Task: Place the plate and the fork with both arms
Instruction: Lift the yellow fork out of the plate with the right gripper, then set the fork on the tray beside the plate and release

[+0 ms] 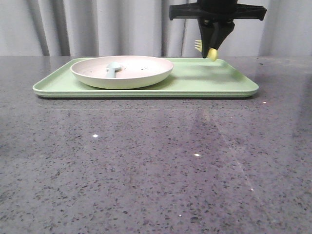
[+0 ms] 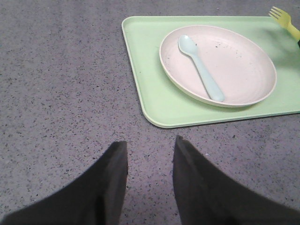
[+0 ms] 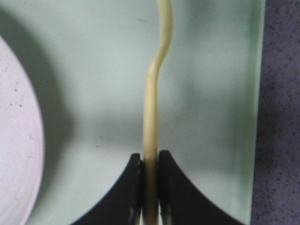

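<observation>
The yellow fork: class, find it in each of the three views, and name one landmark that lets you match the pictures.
Front view: the fork hangs in the right gripper, above the tray's far right part.
Left wrist view: tines at the upper right corner.
Right wrist view: edge-on, running up the middle.
Shared landmark: the plate.

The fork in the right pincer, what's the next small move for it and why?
Probably lower it straight down onto the tray and then open. The right pincer is shut on the fork, holding it just above bare green tray surface beside the plate, which already sits on the tray with a spoon in it. The left pincer hangs open and apart over the table.
</observation>
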You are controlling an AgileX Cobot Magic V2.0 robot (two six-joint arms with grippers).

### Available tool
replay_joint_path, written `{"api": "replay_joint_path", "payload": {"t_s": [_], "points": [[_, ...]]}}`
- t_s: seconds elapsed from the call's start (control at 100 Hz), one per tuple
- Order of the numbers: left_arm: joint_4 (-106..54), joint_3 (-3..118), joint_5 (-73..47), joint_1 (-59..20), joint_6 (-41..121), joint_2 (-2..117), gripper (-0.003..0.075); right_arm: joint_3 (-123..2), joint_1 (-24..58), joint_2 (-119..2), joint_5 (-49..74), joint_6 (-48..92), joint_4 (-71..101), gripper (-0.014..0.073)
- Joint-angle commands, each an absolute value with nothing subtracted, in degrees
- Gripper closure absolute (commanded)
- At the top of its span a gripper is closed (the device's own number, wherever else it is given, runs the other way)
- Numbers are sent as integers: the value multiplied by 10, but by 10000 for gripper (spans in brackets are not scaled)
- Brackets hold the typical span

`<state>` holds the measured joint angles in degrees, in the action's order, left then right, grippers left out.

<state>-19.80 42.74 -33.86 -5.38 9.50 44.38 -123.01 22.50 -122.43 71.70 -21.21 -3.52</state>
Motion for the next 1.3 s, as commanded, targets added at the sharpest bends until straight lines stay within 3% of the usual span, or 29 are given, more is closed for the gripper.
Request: {"api": "replay_joint_path", "payload": {"t_s": [0.0,0.11,0.2,0.88,1.29], "points": [[-207,442,-302,-53,91,440,480,-1242,221,-1184,762,-211,-36,538],[-207,442,-302,-53,91,440,480,-1242,221,-1184,762,-211,-35,400],[-207,442,-304,-53,91,440,480,-1242,221,-1184,762,-211,-34,334],[-216,442,-302,-53,91,440,480,-1242,222,-1177,770,-211,-29,337],[-216,442,-289,-53,91,440,480,-1242,225,-1105,770,-206,-26,337]]}}
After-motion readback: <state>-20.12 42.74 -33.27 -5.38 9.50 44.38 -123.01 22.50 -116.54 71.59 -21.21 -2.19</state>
